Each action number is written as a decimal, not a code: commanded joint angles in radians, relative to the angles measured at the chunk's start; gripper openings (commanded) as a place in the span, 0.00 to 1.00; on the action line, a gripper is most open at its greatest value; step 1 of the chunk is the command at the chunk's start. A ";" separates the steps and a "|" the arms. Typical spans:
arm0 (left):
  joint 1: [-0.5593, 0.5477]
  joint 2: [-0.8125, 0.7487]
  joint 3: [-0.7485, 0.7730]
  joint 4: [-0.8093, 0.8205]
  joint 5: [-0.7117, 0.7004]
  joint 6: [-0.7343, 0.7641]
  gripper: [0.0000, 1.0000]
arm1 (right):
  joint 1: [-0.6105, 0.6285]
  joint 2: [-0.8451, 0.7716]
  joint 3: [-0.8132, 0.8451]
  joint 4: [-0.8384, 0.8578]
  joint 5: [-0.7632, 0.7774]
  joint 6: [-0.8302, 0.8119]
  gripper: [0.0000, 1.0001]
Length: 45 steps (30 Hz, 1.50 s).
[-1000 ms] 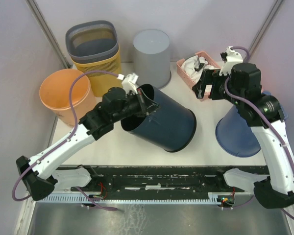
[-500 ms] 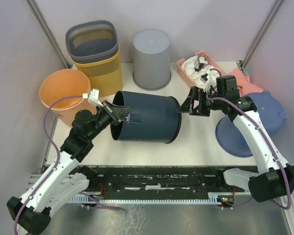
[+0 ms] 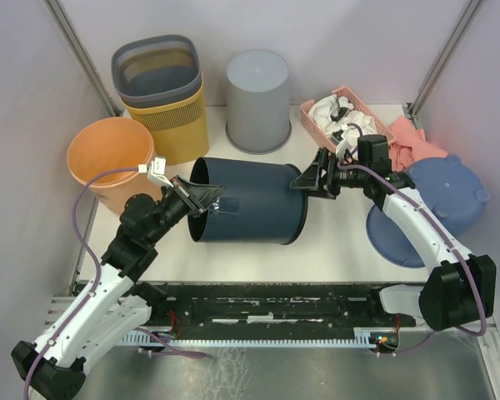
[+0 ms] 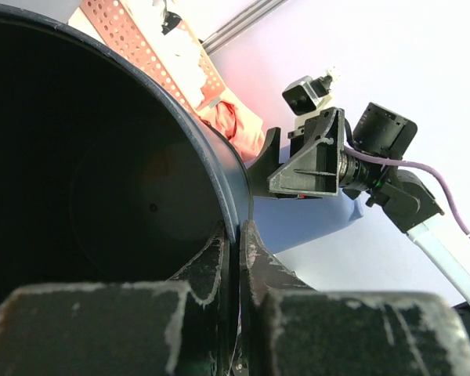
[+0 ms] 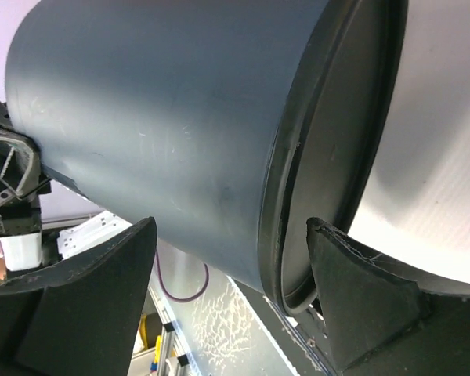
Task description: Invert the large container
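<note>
The large dark navy container (image 3: pixel 250 202) lies on its side mid-table, its open mouth to the left and its base to the right. My left gripper (image 3: pixel 202 193) is shut on the rim at the mouth; in the left wrist view the rim (image 4: pixel 236 211) runs between the two pads, with the dark inside to the left. My right gripper (image 3: pixel 311 179) is open at the container's base, its jaws straddling the base edge (image 5: pixel 294 196) in the right wrist view, one finger (image 5: pixel 352 290) at the bottom face and one over the side wall.
An orange bucket (image 3: pixel 108 158) stands at the left, a yellow mesh bin (image 3: pixel 160 96) and a grey container (image 3: pixel 258 98) at the back. A pink basket of cloths (image 3: pixel 343 117) sits back right. A blue overturned container (image 3: pixel 440 204) stands right.
The container went from tilted to lying flat with its mouth left. My left arm pulled back left with the rim. My right gripper came down and left to the container's base.
</note>
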 commanded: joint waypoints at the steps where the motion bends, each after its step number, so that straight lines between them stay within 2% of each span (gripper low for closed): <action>1: 0.009 0.040 -0.062 -0.144 -0.029 0.081 0.03 | -0.005 0.012 -0.032 0.215 -0.089 0.105 0.81; 13: 0.008 0.093 -0.111 -0.098 -0.017 0.075 0.03 | -0.004 0.015 -0.038 0.262 -0.113 0.152 0.38; 18: 0.009 0.120 -0.120 -0.094 -0.014 0.096 0.03 | -0.004 -0.016 -0.031 0.241 -0.105 0.147 0.24; 20: 0.008 0.134 -0.117 -0.105 -0.014 0.111 0.06 | -0.006 -0.029 -0.017 0.213 -0.096 0.132 0.04; 21: 0.008 0.143 -0.114 -0.112 -0.014 0.118 0.10 | -0.006 -0.036 -0.007 0.188 -0.085 0.116 0.03; 26: 0.009 0.163 -0.102 -0.148 -0.040 0.143 0.39 | -0.020 -0.070 0.035 0.083 -0.036 0.055 0.02; 27: 0.008 0.163 -0.103 -0.151 -0.042 0.145 0.43 | -0.025 -0.080 0.040 0.073 -0.026 0.052 0.02; 30: 0.008 0.166 -0.083 -0.174 -0.052 0.158 0.64 | -0.036 -0.107 0.081 0.000 0.019 0.005 0.02; 32: 0.009 0.167 -0.055 -0.208 -0.062 0.177 0.81 | -0.038 -0.111 0.138 -0.082 0.060 -0.053 0.02; 35: 0.009 0.164 -0.011 -0.274 -0.082 0.203 0.98 | -0.039 -0.114 0.236 -0.204 0.133 -0.145 0.02; 45: 0.008 0.122 0.111 -0.412 -0.162 0.266 0.99 | -0.032 -0.098 0.577 -0.448 0.371 -0.365 0.02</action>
